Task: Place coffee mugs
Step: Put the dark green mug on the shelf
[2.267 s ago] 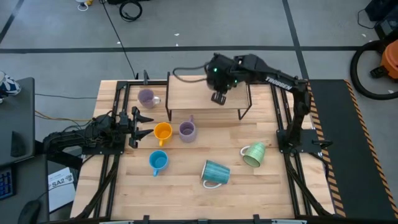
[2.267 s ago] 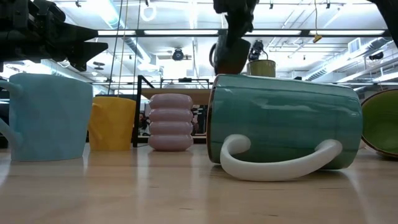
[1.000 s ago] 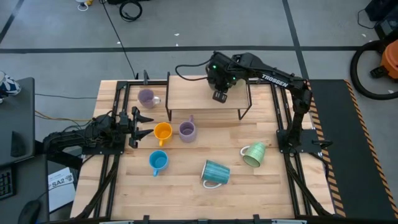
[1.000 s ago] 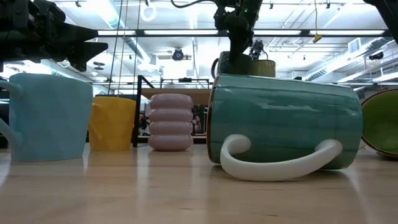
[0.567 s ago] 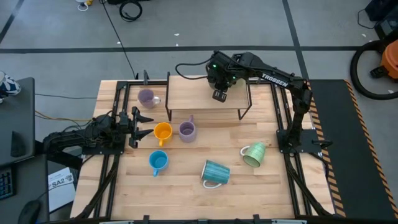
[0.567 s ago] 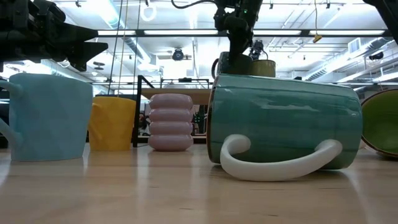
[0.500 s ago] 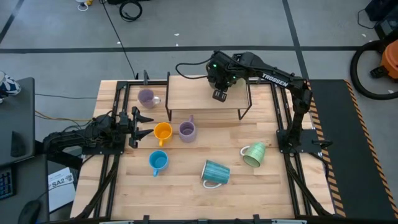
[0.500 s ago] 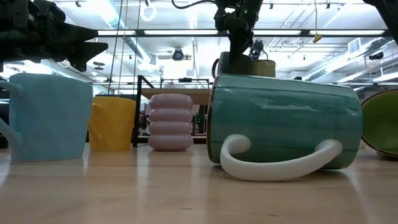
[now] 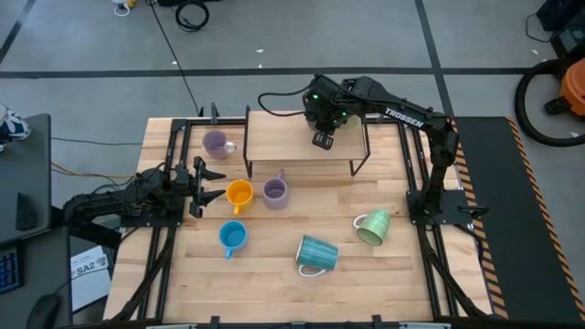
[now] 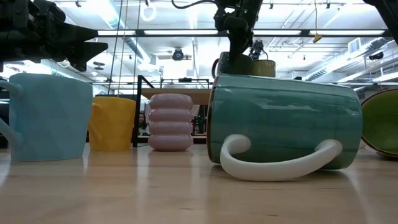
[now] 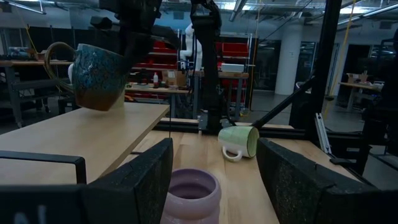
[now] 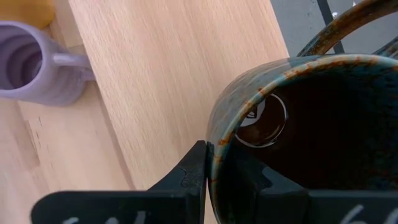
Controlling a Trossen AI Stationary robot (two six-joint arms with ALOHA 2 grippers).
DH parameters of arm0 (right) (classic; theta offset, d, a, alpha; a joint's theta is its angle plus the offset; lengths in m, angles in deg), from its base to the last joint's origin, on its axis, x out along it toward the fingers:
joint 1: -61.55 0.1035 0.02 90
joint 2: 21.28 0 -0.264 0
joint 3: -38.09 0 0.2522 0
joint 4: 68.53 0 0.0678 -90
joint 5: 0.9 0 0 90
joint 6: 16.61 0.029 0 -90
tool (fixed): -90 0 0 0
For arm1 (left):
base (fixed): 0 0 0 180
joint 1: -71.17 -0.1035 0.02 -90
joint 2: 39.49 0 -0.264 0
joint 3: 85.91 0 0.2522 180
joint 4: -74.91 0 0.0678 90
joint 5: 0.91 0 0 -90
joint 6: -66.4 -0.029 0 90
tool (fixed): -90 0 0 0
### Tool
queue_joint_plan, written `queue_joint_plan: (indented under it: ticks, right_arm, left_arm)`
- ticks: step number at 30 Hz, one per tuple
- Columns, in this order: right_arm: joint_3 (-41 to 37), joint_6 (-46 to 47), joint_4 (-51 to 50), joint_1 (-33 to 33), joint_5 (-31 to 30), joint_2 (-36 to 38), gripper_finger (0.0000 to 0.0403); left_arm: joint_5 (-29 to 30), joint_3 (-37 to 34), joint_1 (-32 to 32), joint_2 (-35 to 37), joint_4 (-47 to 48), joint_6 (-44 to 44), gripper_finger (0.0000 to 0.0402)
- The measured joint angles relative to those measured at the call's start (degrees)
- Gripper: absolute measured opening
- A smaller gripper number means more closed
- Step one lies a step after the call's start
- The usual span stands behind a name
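Observation:
My right gripper (image 9: 322,139) is shut on a dark brown mug (image 11: 93,74) just over the raised wooden shelf (image 9: 283,142) at the table's far side. My left gripper (image 9: 216,182) is open and empty at the left, beside the orange mug (image 9: 239,194). On the table stand a lavender mug (image 9: 275,190), a second lavender mug (image 9: 215,143) and a blue mug (image 9: 232,238). The teal mug (image 9: 317,253) and the pale green mug (image 9: 372,228) lie on their sides. A cream mug stands on the shelf, partly hidden behind the held mug. My right gripper holds the dark brown mug by its rim (image 12: 214,146), on the side away from the handle (image 12: 348,18). One finger is inside the mug and one finger (image 12: 186,180) outside. The fingers come from above, pointing down. The mug hangs slightly tilted; whether its base touches the shelf, I cannot tell.
The shelf stands on black metal legs (image 9: 358,164), with bare board to the left of the held mug. Black frame rails (image 9: 174,155) run along the table's left and right sides. Open table lies at the near edge.
My right gripper has come down with the dark brown mug and a little toward the table's far edge, closer to the shelf top. Over the last second it has kept still. My left arm has not moved.

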Motion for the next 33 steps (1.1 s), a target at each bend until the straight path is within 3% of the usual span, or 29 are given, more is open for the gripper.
queue_joint_plan:
  ticks: [10,33]
  right_arm:
    - [0.0,0.0,-0.02,-0.29,2.29,0.0,0.005]
    - [-3.56,-0.24,4.03,-1.44,-0.02,-0.04,0.0062]
  left_arm:
    - [-0.01,0.0,0.01,0.02,0.0,0.0,0.0238]
    - [-0.01,0.0,-0.01,0.0,0.09,0.0,0.0238]
